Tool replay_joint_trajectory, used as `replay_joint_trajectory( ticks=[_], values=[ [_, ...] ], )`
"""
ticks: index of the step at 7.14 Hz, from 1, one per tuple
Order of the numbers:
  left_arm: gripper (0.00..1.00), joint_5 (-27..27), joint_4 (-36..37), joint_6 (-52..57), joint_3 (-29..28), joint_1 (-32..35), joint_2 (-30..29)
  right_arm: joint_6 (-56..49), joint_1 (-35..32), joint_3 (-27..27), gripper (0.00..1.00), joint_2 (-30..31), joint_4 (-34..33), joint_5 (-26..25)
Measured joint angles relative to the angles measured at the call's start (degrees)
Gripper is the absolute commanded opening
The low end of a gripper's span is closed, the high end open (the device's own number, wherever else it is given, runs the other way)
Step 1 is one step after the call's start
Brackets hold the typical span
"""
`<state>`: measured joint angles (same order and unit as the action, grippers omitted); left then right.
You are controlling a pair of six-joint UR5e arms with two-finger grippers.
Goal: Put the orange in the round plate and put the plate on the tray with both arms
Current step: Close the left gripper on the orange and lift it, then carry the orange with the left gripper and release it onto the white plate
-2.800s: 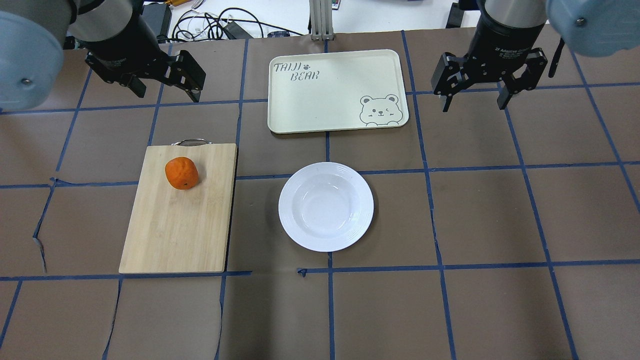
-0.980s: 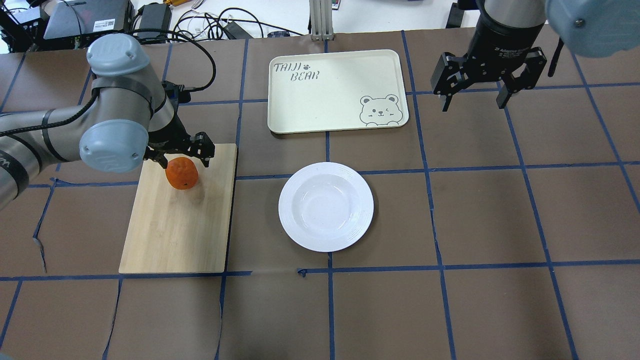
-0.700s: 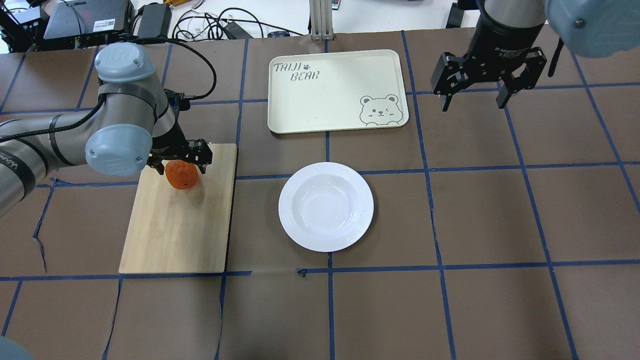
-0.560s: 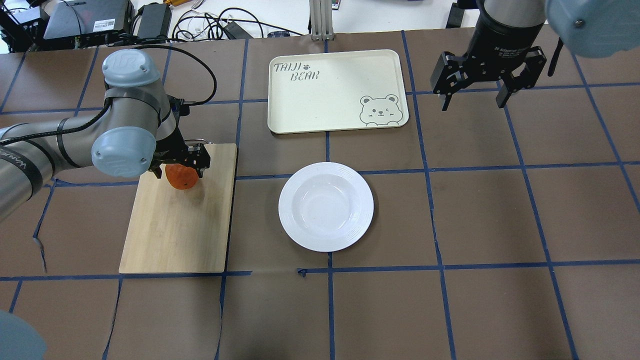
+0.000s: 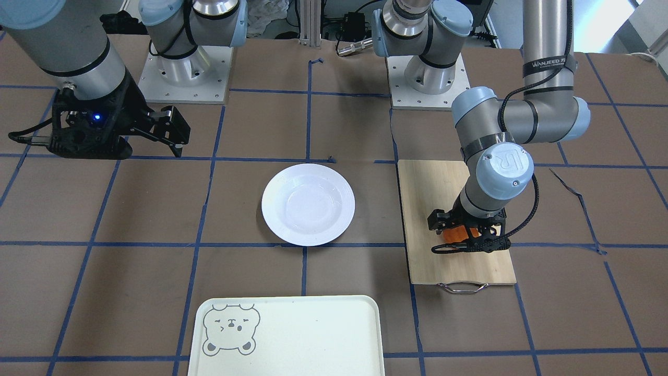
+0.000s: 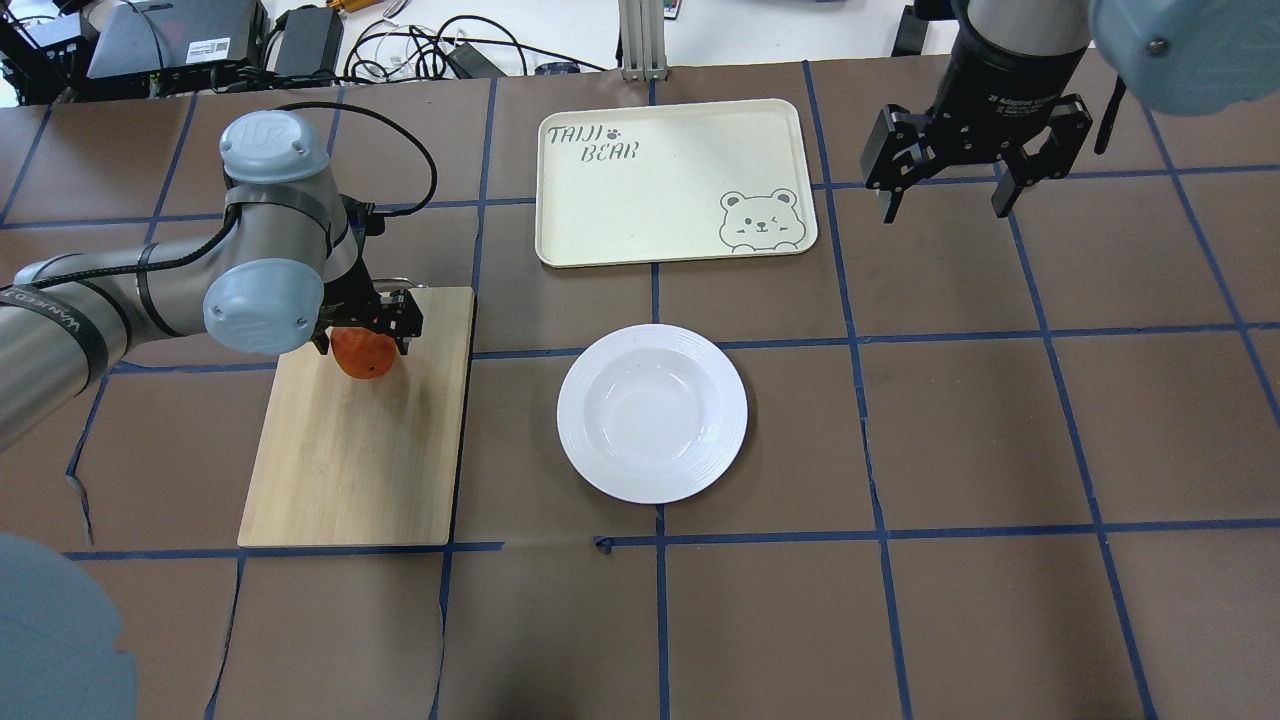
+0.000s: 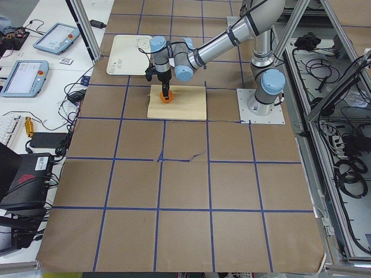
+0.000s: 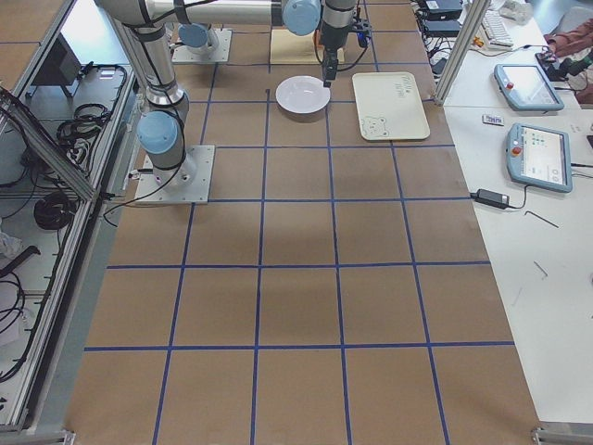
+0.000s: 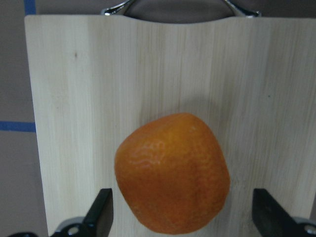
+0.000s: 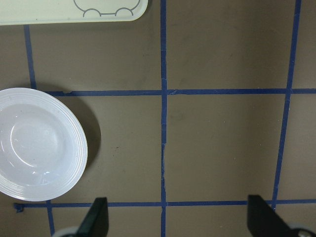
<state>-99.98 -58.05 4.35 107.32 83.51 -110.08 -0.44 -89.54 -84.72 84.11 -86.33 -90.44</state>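
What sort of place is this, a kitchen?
Probably a robotics lab: two robot arms bolted to a table gridded with blue tape, control tablets and loose cables on the benches alongside.

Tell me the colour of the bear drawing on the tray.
Grey bear drawing on the cream tray; clearest in overhead exterior view.

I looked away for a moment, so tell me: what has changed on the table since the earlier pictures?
The left gripper came in over the bamboo cutting board and lowered, open, astride the orange; nothing gripped yet. The orange, round plate, tray and open right gripper stayed put.
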Motion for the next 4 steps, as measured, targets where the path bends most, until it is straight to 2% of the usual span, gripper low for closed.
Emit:
replay_joint_trajectory(
  ticks=[1,2,4],
  values=[
    [0.13,0.1,1.3,0.3,0.0,0.0,-0.3,0.0,0.0,0.0,1.0,0.0,0.1,0.0],
    [0.07,0.0,2.1,0.7,0.0,0.0,-0.4,0.0,0.1,0.0,1.0,0.0,0.3,0.0],
    [0.07,1.0,2.5,1.3,-0.6,0.5,1.0,-0.2,0.2,0.0,1.0,-0.1,0.2,0.0]
  ],
)
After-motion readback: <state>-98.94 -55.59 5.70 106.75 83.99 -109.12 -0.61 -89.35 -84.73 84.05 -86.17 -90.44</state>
